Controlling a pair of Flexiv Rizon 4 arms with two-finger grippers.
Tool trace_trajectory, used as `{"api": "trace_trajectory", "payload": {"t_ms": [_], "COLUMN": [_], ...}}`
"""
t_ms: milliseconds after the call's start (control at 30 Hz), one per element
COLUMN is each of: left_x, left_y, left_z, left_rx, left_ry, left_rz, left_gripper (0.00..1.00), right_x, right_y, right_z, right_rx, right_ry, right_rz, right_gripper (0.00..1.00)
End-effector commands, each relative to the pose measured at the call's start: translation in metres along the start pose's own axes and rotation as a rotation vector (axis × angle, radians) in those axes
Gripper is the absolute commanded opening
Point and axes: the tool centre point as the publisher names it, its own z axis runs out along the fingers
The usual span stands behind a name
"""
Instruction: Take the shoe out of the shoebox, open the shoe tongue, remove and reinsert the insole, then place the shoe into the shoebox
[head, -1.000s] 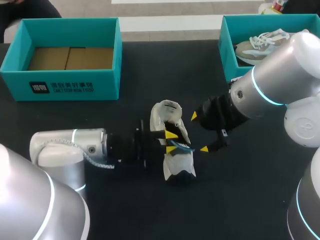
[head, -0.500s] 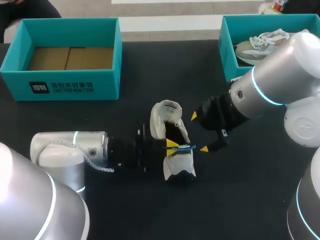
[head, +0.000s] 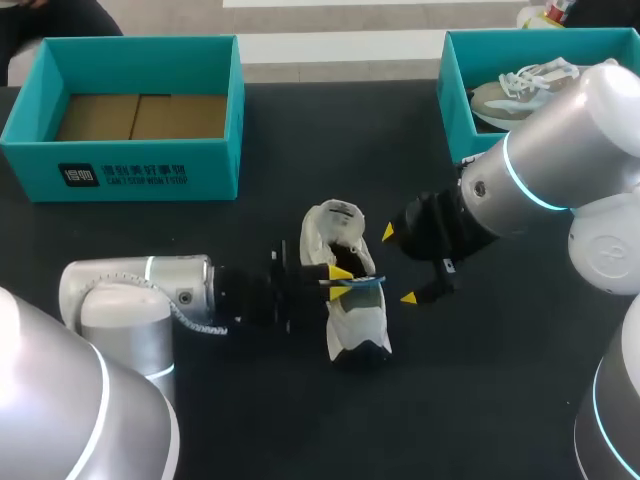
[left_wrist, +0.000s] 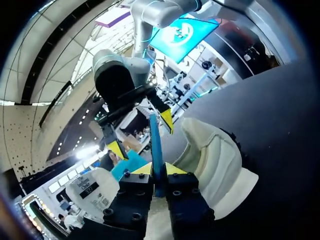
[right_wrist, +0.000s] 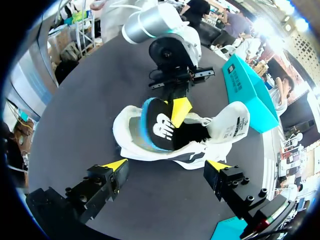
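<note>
A white shoe (head: 345, 320) lies on the black table's middle, its tongue (head: 335, 222) folded back. My left gripper (head: 340, 278) comes in from the left and is shut on the edge of the insole (head: 366, 283), which is black on top with a blue rim and stands partly out of the shoe's opening. In the left wrist view the insole (left_wrist: 155, 142) rises edge-on between the fingers (left_wrist: 172, 169), beside the shoe (left_wrist: 215, 160). In the right wrist view the insole (right_wrist: 157, 131) tilts up out of the shoe (right_wrist: 135, 142). My right gripper (head: 397, 266) hovers open just right of the shoe.
An empty teal shoebox (head: 150, 175) with a cardboard floor stands at the back left. A second teal box (head: 455, 110) at the back right holds another shoe (head: 520, 85). My right arm's elbow hangs over that box's near corner.
The left gripper closed on the insole's edge. The right arm has stayed still.
</note>
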Motion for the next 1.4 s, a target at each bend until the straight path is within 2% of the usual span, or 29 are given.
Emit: {"api": "trace_trajectory", "payload": {"t_ms": [33,200,267,333,533,767,933,967,1000,1067,1100,1200,1400], "left_x": [0.001,0.001,0.002,0.005,0.013,0.011,0.014,0.014,0.013,0.010,0.009,0.000,-0.016], "left_y": [-0.012,-0.026,-0.027,-0.026,-0.014,0.006,0.005,0.003,0.000,-0.007,-0.009,-0.020,-0.037], "left_z": [-0.002,0.003,0.006,0.009,0.010,0.000,-0.005,-0.005,-0.005,-0.004,-0.004,-0.005,-0.011], "left_rx": [0.018,0.058,0.064,0.066,0.055,-0.004,-0.008,-0.002,0.005,0.029,0.032,0.063,0.105], "left_ry": [0.000,0.004,0.007,0.016,0.043,0.052,0.063,0.064,0.062,0.056,0.055,0.039,0.020], "left_rz": [0.006,0.010,0.006,0.001,-0.017,-0.029,-0.041,-0.043,-0.041,-0.036,-0.033,-0.019,-0.007], "left_gripper": [0.30,0.25,0.16,0.00,0.00,0.00,0.00,0.14,0.33,0.47,0.49,0.63,0.69], "right_x": [0.001,0.001,0.001,0.001,0.001,0.001,0.001,0.001,0.001,0.001,0.001,0.001,0.001], "right_y": [0.000,0.000,0.000,0.000,0.000,0.000,0.000,0.000,0.000,0.000,0.000,0.000,0.000], "right_z": [0.001,0.001,0.001,0.001,0.001,0.001,0.001,0.001,0.001,0.001,0.001,0.001,0.001], "right_rx": [-0.001,-0.001,-0.001,-0.001,-0.001,-0.001,-0.001,-0.001,-0.001,-0.001,-0.001,-0.001,-0.001], "right_ry": [-0.002,-0.002,-0.002,-0.002,-0.002,-0.002,-0.002,-0.002,-0.002,-0.002,-0.002,-0.002,-0.002], "right_rz": [-0.001,-0.001,-0.001,-0.001,-0.001,-0.001,-0.001,-0.001,-0.001,-0.001,-0.001,-0.001,-0.001], "right_gripper": [1.00,1.00,1.00,1.00,1.00,1.00,1.00,1.00,1.00,1.00,1.00,1.00,1.00]}}
